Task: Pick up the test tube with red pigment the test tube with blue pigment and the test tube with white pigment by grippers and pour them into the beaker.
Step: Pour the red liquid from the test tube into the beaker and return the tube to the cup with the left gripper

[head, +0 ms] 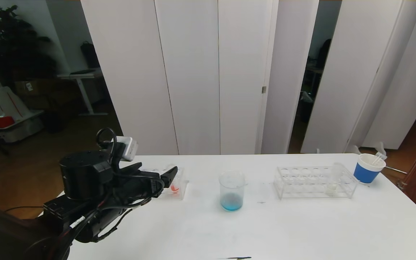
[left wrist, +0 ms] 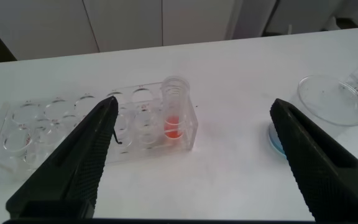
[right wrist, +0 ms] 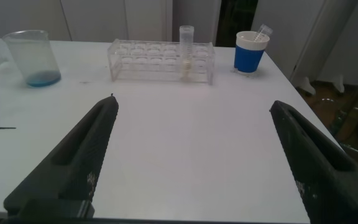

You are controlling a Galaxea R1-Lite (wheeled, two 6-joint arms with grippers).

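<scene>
On the white worktop (head: pixel 302 231) stand two clear racks, one beaker and one paper cup. Toward the left edge, the left gripper (head: pixel 164 177) hovers over the near side of the left rack (left wrist: pixel 92 121), its two dark fingers (left wrist: pixel 73 162) spread wide and holding nothing; in the left wrist view the rack sits between and beyond the fingers. That rack carries one tube only, the test tube with red pigment (left wrist: pixel 174 112), upright in a hole at the rack's end nearest the beaker, with an orange-red bit at its bottom; the other holes are bare.

Near the middle of the worktop stands the beaker (head: pixel 232 190), upright, its lip turned toward the right rack, with a layer of blue pigment on its bottom. No separate tube of blue shows in any view.

Toward the right edge lies the second rack (head: pixel 314 182), long side parallel to the far edge. It too holds one tube, the test tube with white pigment (right wrist: pixel 186 53), upright near the end closest to the cup, with a cream-white bit low down.

By the far right corner stands one blue-and-white paper cup (head: pixel 368 168) with pale sticks inside.

The right gripper (right wrist: pixel 191 155) appears only in its own wrist view, over the worktop's near part, fingers released and wide apart, empty.
</scene>
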